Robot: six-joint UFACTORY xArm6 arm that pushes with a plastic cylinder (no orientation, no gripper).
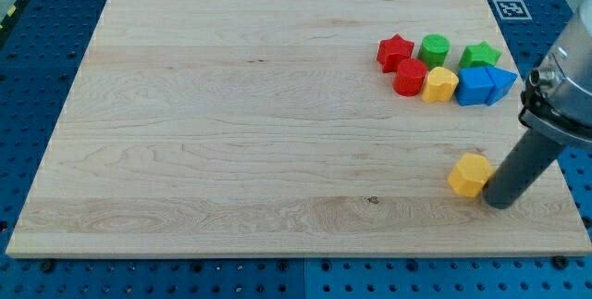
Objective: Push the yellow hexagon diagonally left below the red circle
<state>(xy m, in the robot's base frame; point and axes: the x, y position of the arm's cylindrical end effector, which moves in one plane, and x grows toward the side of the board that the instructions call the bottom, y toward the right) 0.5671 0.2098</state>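
Nearest sat the yellow hexagon, my tip seemingly touching its right side; no hand existed; pushing up-left toward the red circle remained.

Place: a robotics lab or test bench
Work surface: a pale wooden board, plain and unmarked
Around the board: a blue perforated metal bench plate with regular rows of mounting holes, showing past every edge
Beyond the board's top right corner: a black-and-white fiducial marker fixed flat on the plate
Beyond the board's top left corner: a strip of yellow-and-black hazard tape
Over the board's right edge: a grey robot arm ending in a dark rod
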